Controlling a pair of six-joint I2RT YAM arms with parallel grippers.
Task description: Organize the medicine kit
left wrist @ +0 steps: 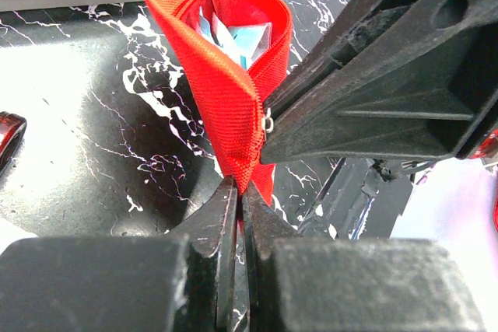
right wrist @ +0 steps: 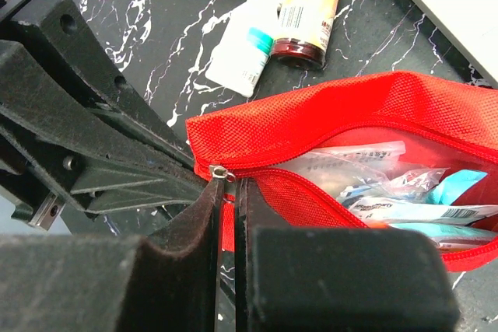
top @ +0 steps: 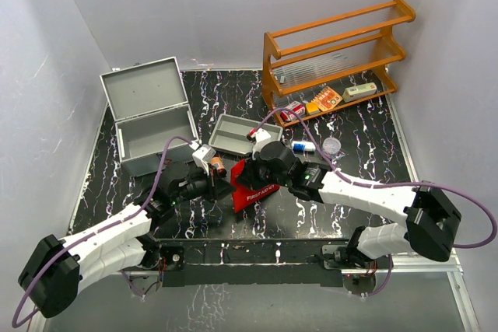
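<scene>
Right gripper (right wrist: 227,188): jaws closed together, pinching the zipper pull (right wrist: 220,172) at the end of the red pouch (right wrist: 311,126).

Left gripper (left wrist: 240,192): jaws closed, clamped on the lower edge of the same pouch's fabric. It sits directly opposite the right gripper, and the two sets of fingers nearly meet.

The pouch is held between both grippers near the centre front of the black marbled table (top: 366,153). Its zip is partly open, and the mouth gapes to show clear and pale-blue packets (right wrist: 389,192) inside.

Just beside the pouch, on the table, a brown bottle (right wrist: 307,13) with a cream label and a white bottle (right wrist: 249,36) lie touching each other.

A shallow grey tray (top: 233,134) sits behind the grippers.

The medicine kit (top: 156,141) stands at the left rear of the table with its lid raised upright. It is behind and to the left of the left gripper and clear of both grippers.

A wooden rack (top: 334,52) stands at the right rear, with small packages on its bottom shelf.
</scene>
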